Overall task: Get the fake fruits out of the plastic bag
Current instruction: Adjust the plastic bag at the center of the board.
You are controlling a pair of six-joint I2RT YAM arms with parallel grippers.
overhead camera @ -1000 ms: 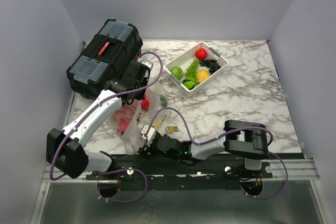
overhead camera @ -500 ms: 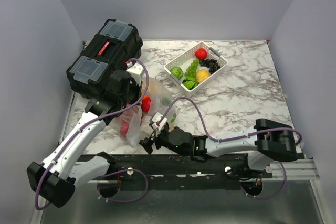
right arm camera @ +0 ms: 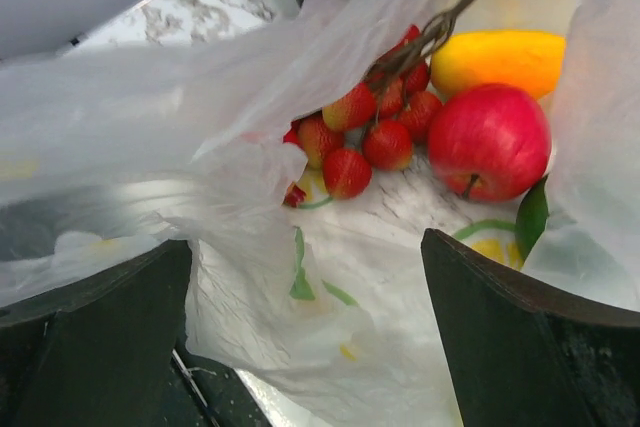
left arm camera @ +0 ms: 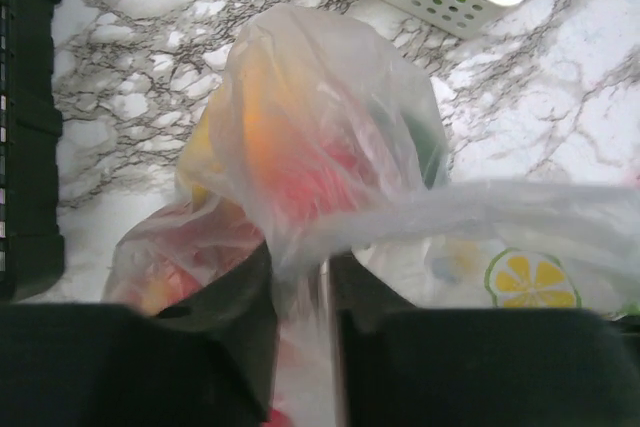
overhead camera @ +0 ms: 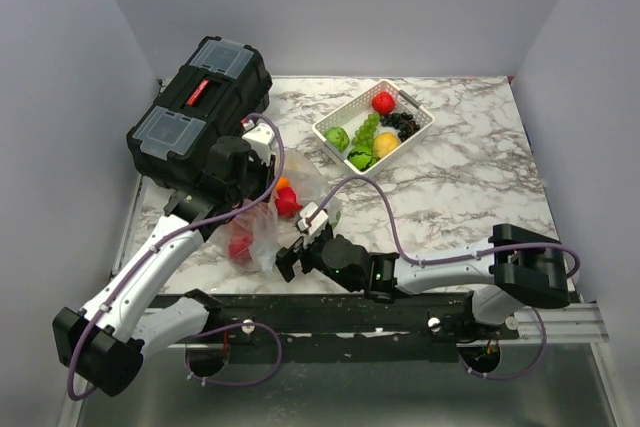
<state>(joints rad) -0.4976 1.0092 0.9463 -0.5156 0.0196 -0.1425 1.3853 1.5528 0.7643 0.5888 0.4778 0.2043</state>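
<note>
Edging forward since half a second ago, the right gripper (right arm camera: 305,247) sits with jaws apart at the mouth of the plastic bag (overhead camera: 262,232), which lies on the table's (overhead camera: 470,177) near-left part. The bag's film is limp, crinkly and clear, and the left gripper (left arm camera: 300,292) is opening around it. The glossy fake fruits (right arm camera: 400,127) inside look light, hard and slippery, so the red apple (right arm camera: 488,142) is best gripped across its middle.

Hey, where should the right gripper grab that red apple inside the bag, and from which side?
Probably across the red apple's round middle, coming straight in through the plastic bag's open mouth. It lies uncovered there, with strawberries crowding one side.
</note>
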